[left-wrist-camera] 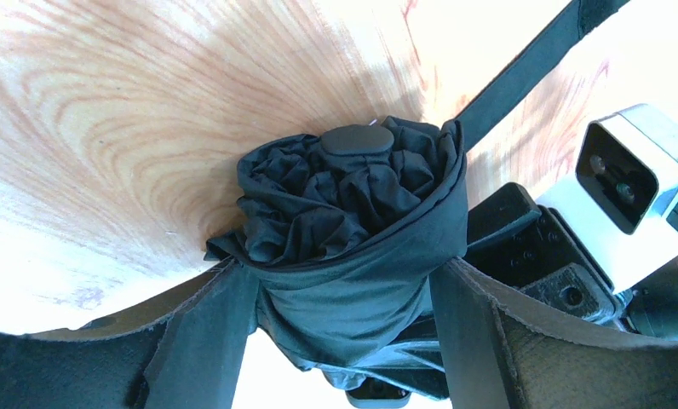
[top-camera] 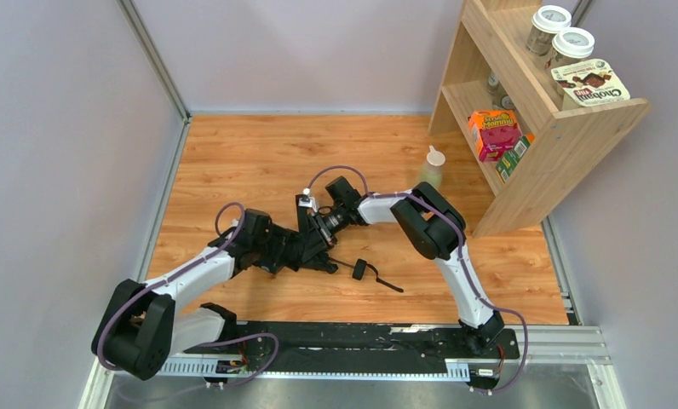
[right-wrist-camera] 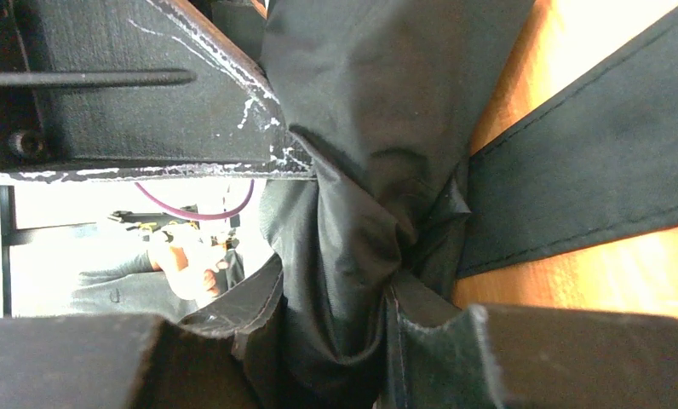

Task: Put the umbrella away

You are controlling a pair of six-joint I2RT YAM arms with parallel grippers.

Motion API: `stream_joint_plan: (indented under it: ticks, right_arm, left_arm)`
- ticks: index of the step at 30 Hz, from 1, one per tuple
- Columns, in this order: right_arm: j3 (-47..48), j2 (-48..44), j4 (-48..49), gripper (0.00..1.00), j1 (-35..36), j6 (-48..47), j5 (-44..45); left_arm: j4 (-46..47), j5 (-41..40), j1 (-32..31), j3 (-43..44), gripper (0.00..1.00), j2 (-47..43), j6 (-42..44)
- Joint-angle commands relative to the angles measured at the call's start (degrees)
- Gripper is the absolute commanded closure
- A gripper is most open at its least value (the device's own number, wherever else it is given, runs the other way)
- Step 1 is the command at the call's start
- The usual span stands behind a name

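Your umbrella (top-camera: 306, 247) lies bundled on the wooden table (top-camera: 259, 153), right between your two grippers at the middle of the overhead view. Its strap (top-camera: 371, 274) trails loose across the wood on the right gripper's side, with a small dark tab partway along it.

Your left gripper (left-wrist-camera: 344, 341) has its fingers (left-wrist-camera: 523, 349) spread wide, one on each side of the folded canopy. In the left wrist view the crumpled black fabric fills the gap between them, and the flat oval cap (left-wrist-camera: 357, 139) at the umbrella's end faces the camera. The cloth touches or nearly touches both fingers, but you cannot tell whether they press it.

Your right gripper (right-wrist-camera: 353, 256) is narrowed onto a fold of the same fabric. In the right wrist view the cloth is bunched and creased between its two fingers (right-wrist-camera: 233, 111), so you are pinching the canopy there. A broad black band (right-wrist-camera: 574, 170) of the umbrella runs off to the far side of that hand, over the wood.

Beyond your right arm stand a pale squeeze bottle (top-camera: 433, 167) and a wooden shelf (top-camera: 565, 128) with boxes and jars.
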Motion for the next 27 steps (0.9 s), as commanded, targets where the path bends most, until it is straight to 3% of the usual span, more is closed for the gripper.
stream_joint_plan:
  ticks: [1, 6, 7, 8, 14, 16, 19, 24, 27]
  right_arm:
    - [-0.8, 4.6, -8.2, 1.00, 1.9, -4.4, 6.7]
    - [2.7, 6.0, -15.7, 1.00, 2.5, -10.1, 8.2]
    - [3.4, 6.6, -16.7, 1.00, 2.5, -11.0, 7.3]
    - [3.5, 6.9, -16.1, 1.00, 2.6, -10.9, 5.3]
    - [6.0, 4.8, -20.0, 1.00, 3.0, -13.4, 8.7]
    - [6.4, 3.3, -20.0, 0.94, 2.8, -12.7, 10.3]
    - [8.6, 1.2, -23.6, 0.80, 2.9, -13.4, 13.4]
    - [14.9, -3.2, -35.0, 0.38, 2.5, -17.7, 23.4]
    - [17.7, -6.9, -40.0, 0.17, 2.0, -19.9, 30.0]
  left_arm:
    - [-1.8, -9.4, 1.7, 1.0, 0.20, 6.3, -0.6]
    - [-3.8, -6.7, 1.4, 0.8, 0.24, 19.4, 1.7]
    - [-2.5, -6.3, 1.1, 0.3, 0.28, 20.7, 2.7]
    - [-2.5, -6.2, 0.6, 0.2, 0.38, 22.5, 3.8]
    - [-11.2, -6.0, -2.3, 2.5, 0.56, 28.9, 4.6]
    - [-13.3, -6.6, -2.3, 3.1, 0.59, 29.1, 4.7]
    - [-16.3, -8.0, -2.9, 5.3, 0.60, 30.4, 6.8]
    - [-18.9, -8.4, -3.9, 6.8, 0.63, 32.6, 7.4]
    - [-19.2, -8.5, -4.1, 7.3, 0.63, 33.1, 6.9]
